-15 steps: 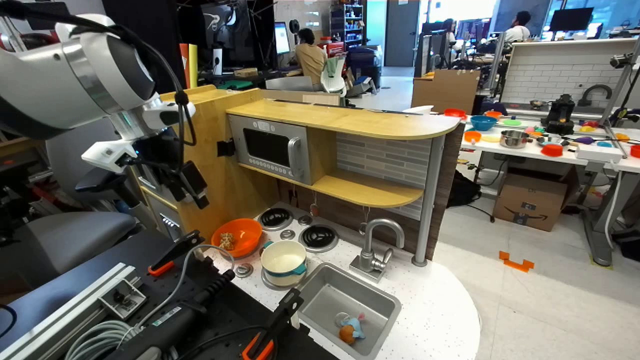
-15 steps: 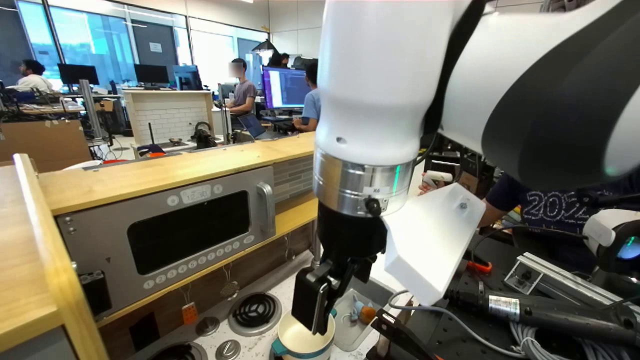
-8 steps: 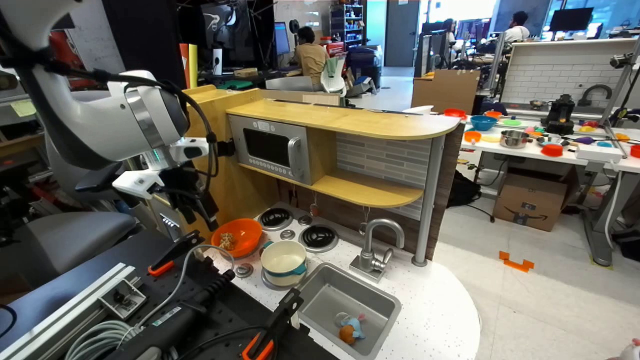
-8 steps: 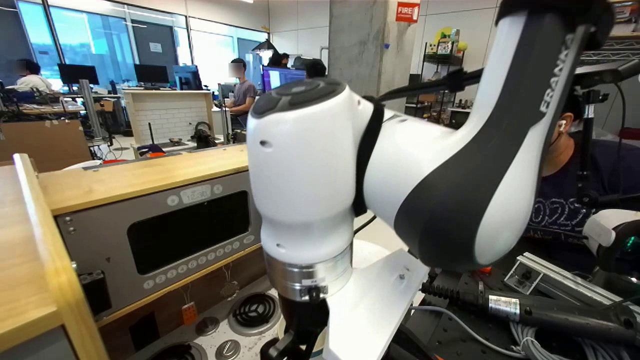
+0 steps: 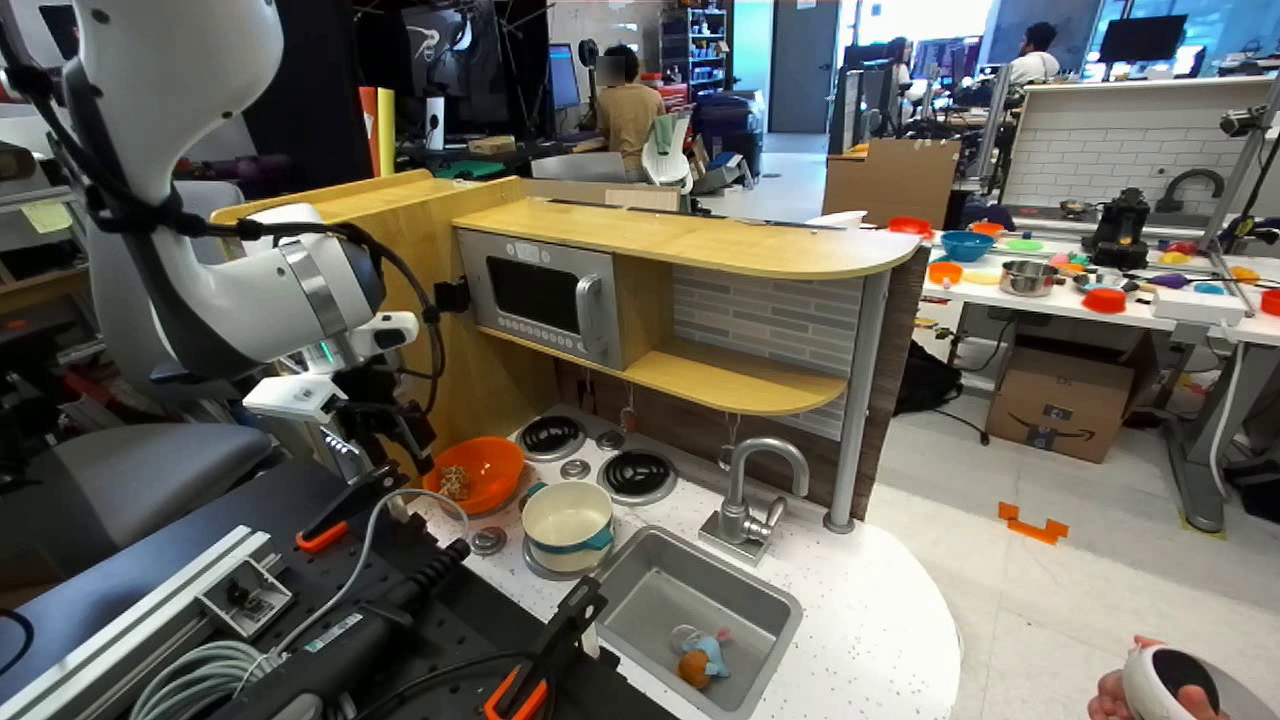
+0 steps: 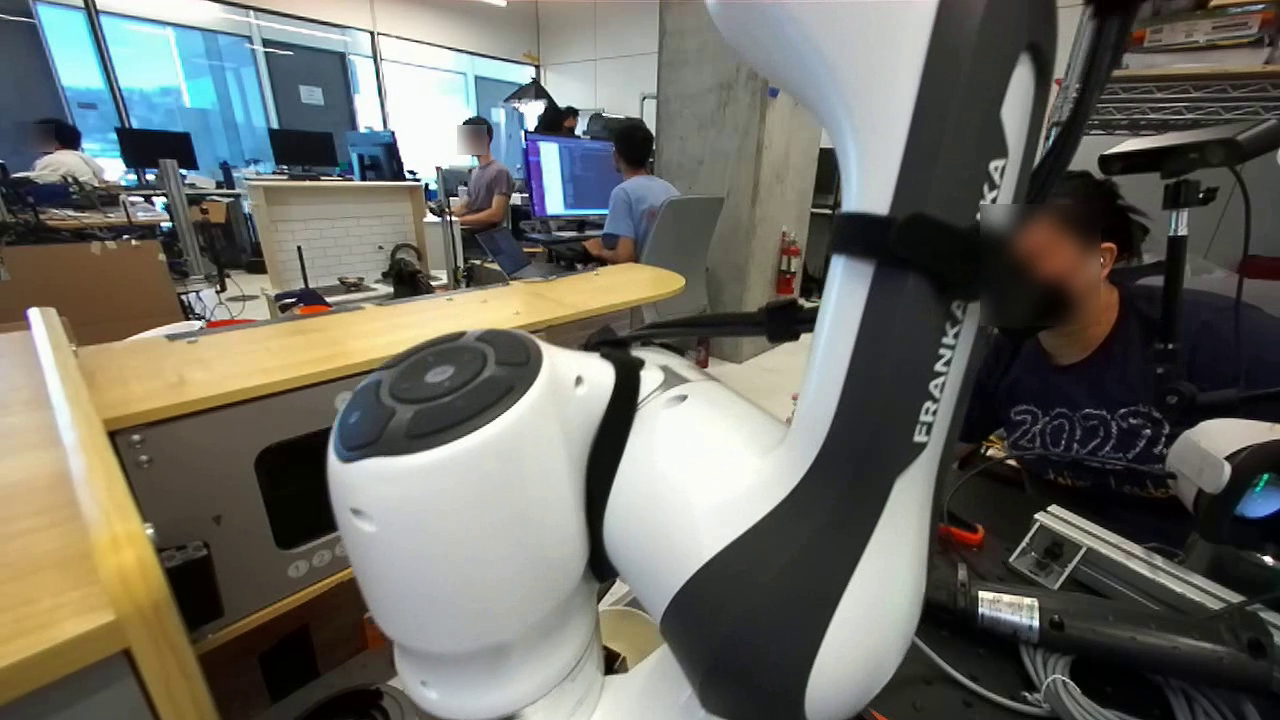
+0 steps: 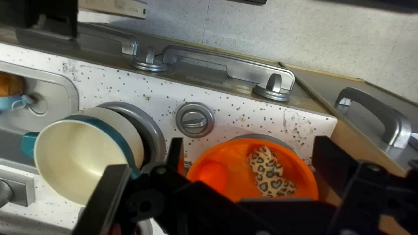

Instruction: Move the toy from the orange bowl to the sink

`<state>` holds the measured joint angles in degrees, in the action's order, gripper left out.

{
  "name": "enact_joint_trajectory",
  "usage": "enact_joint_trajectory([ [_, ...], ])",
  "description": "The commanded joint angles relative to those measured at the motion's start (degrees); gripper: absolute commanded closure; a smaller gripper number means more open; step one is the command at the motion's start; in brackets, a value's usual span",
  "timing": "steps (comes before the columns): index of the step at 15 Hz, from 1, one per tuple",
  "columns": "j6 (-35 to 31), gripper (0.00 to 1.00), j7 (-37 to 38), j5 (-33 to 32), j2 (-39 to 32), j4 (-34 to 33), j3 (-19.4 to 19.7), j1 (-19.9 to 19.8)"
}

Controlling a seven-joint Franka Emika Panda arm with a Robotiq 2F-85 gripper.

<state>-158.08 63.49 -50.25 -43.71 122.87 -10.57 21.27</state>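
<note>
The leopard-print toy (image 7: 272,178) lies in the orange bowl (image 7: 235,186) in the wrist view. Toy (image 5: 453,482) and bowl (image 5: 500,468) also show in an exterior view, at the counter's far-left end. My gripper (image 7: 250,147) is open and empty, its fingers apart on either side of the bowl in the wrist view. In an exterior view the gripper (image 5: 408,460) hangs just above and left of the bowl. The grey sink (image 5: 655,590) holds an orange-and-blue toy (image 5: 703,660). The arm hides gripper, bowl and sink in an exterior view (image 6: 480,540).
A cream pot (image 5: 565,520) with a teal band stands between bowl and sink. A grey faucet (image 5: 745,490) rises behind the sink. A wooden cabinet side (image 5: 480,390) and the microwave (image 5: 540,290) stand near the bowl. A black clamp (image 5: 360,500) sits at the counter edge.
My gripper has moved down and toward the orange bowl, staying open. The arm has swung across and now hides the counter in an exterior view. Bowl and toys have not moved.
</note>
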Motion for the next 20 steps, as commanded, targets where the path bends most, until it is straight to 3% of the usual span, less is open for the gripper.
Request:
enact_joint_trajectory([
  [1, 1.2, 0.0, -5.3, 3.2, -5.2, -6.7, 3.5, 6.0],
  [6, 1.3, 0.0, -12.3, 7.2, -9.9, -12.7, 6.6, 9.8],
  [20, 0.3, 0.0, -31.2, 23.3, -17.6, -21.2, 12.5, 13.5],
])
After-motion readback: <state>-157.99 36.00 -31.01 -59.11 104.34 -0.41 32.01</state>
